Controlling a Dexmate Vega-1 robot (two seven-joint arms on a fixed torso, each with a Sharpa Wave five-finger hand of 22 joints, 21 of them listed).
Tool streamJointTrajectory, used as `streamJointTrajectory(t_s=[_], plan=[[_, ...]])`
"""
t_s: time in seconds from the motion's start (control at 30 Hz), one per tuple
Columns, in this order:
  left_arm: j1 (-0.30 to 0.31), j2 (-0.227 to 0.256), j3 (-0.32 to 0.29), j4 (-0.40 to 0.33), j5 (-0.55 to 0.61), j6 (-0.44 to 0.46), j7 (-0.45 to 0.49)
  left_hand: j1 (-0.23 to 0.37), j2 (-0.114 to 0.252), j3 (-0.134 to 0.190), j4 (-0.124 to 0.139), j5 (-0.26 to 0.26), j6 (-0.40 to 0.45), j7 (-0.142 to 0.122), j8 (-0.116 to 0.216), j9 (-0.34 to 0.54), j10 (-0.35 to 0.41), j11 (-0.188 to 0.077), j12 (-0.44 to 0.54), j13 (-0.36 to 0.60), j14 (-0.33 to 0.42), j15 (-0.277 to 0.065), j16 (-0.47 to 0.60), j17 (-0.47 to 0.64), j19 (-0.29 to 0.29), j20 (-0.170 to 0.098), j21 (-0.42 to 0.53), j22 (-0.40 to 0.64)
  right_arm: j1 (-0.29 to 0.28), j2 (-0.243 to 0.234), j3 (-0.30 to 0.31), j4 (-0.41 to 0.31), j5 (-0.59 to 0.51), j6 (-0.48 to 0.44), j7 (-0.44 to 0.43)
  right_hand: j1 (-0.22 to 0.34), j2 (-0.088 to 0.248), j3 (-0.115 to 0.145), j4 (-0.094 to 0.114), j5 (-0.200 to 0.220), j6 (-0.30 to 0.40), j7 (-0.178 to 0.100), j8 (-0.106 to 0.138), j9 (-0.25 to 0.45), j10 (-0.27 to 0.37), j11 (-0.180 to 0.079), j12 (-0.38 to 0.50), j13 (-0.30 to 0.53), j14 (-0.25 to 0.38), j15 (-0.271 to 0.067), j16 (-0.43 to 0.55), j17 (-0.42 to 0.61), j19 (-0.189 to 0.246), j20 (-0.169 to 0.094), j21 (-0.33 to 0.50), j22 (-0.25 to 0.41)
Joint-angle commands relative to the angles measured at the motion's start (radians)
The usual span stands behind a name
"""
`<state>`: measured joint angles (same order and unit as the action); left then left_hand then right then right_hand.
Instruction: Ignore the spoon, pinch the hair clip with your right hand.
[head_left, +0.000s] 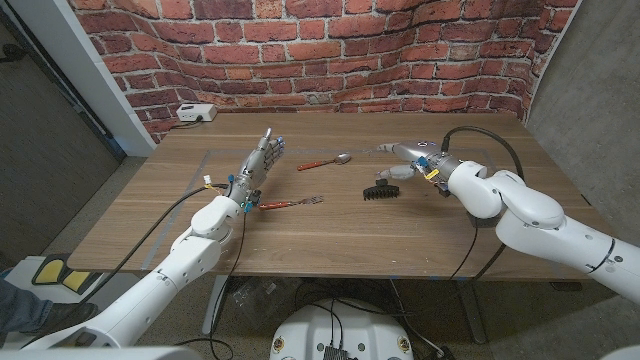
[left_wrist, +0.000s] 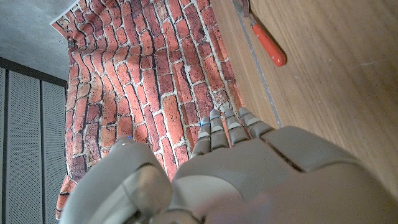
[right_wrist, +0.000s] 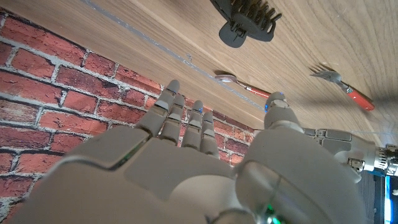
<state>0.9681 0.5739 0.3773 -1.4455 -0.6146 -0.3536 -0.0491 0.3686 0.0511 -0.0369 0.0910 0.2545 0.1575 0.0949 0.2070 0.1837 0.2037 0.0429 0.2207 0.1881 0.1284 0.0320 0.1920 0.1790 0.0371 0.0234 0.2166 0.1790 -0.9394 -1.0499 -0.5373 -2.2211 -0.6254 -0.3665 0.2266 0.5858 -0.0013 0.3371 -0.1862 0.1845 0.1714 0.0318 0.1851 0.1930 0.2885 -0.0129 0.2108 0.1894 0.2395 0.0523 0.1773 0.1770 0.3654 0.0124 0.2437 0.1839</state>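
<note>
Two hands, neither holding anything. Right hand (head_left: 405, 160): fingers (right_wrist: 171, 112) extended and apart, hovering just behind the clip (head_left: 380, 191), not touching it. The clip lies on the table (head_left: 330, 240), right of centre, near the fork (head_left: 292, 203) and in front of the spoon (head_left: 322, 163), which is to be left alone. Judged light, rigid plastic, spring-loaded and rather slick; pinch across the rear levers, clear of the teeth. Left hand (head_left: 258, 165): fingers straight, released, standing on edge.
</note>
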Motion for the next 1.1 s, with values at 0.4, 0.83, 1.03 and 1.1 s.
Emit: streamJointTrajectory(t_s=[0.4, 0.83, 1.03, 1.1], plan=[[-0.003, -0.017, 0.002, 0.03, -0.019, 0.004, -0.01, 0.002, 0.0, -0.003, -0.002, -0.005, 0.013, -0.001, 0.005, 0.002, 0.01, 0.003, -0.005, 0.004, 0.012, 0.003, 0.0, 0.003, 0.006, 0.003, -0.006, 0.002, 0.092, 0.036, -0.076, 0.041, -0.109, -0.008, 0.204, 0.091, -0.04, 0.019, 0.01, 0.008, -0.039, -0.017, 0.011, 0.007, -0.093, 0.021, -0.02, 0.002, -0.063, 0.011, -0.007, 0.003, -0.023, 0.018, -0.019, 0.003], [-0.007, -0.018, 0.002, 0.031, -0.018, 0.007, -0.007, 0.002, 0.002, -0.004, -0.001, -0.007, 0.016, -0.001, 0.004, 0.002, 0.01, 0.002, -0.007, 0.004, 0.013, 0.003, -0.001, 0.003, 0.004, 0.004, -0.007, 0.003, 0.101, 0.061, -0.092, 0.062, -0.166, -0.022, 0.225, 0.117, -0.036, 0.025, 0.017, 0.009, -0.049, -0.007, 0.011, 0.007, -0.104, 0.016, -0.011, 0.001, -0.06, 0.004, 0.003, 0.003, -0.012, 0.0, -0.017, 0.006], [-0.008, -0.019, 0.002, 0.036, -0.022, 0.009, -0.01, 0.002, 0.003, -0.005, -0.001, -0.008, 0.019, -0.002, 0.004, 0.002, 0.012, 0.002, -0.007, 0.004, 0.013, 0.005, -0.001, 0.003, 0.003, 0.004, -0.008, 0.003, 0.106, 0.073, -0.097, 0.077, -0.167, -0.018, 0.236, 0.141, -0.035, 0.033, 0.014, 0.012, -0.03, -0.024, 0.021, 0.008, -0.076, 0.001, 0.002, 0.001, -0.052, -0.001, 0.006, 0.003, -0.009, -0.001, -0.017, 0.006], [-0.009, -0.02, 0.001, 0.039, -0.024, 0.008, -0.012, 0.002, 0.003, -0.005, -0.001, -0.009, 0.019, -0.002, 0.004, 0.002, 0.013, 0.001, -0.006, 0.004, 0.013, 0.004, -0.001, 0.003, 0.003, 0.003, -0.008, 0.003, 0.109, 0.078, -0.1, 0.085, -0.167, -0.016, 0.238, 0.146, -0.035, 0.034, 0.013, 0.013, -0.027, -0.025, 0.022, 0.008, -0.073, -0.003, 0.003, 0.001, -0.05, -0.001, 0.007, 0.003, -0.007, -0.002, -0.016, 0.006]])
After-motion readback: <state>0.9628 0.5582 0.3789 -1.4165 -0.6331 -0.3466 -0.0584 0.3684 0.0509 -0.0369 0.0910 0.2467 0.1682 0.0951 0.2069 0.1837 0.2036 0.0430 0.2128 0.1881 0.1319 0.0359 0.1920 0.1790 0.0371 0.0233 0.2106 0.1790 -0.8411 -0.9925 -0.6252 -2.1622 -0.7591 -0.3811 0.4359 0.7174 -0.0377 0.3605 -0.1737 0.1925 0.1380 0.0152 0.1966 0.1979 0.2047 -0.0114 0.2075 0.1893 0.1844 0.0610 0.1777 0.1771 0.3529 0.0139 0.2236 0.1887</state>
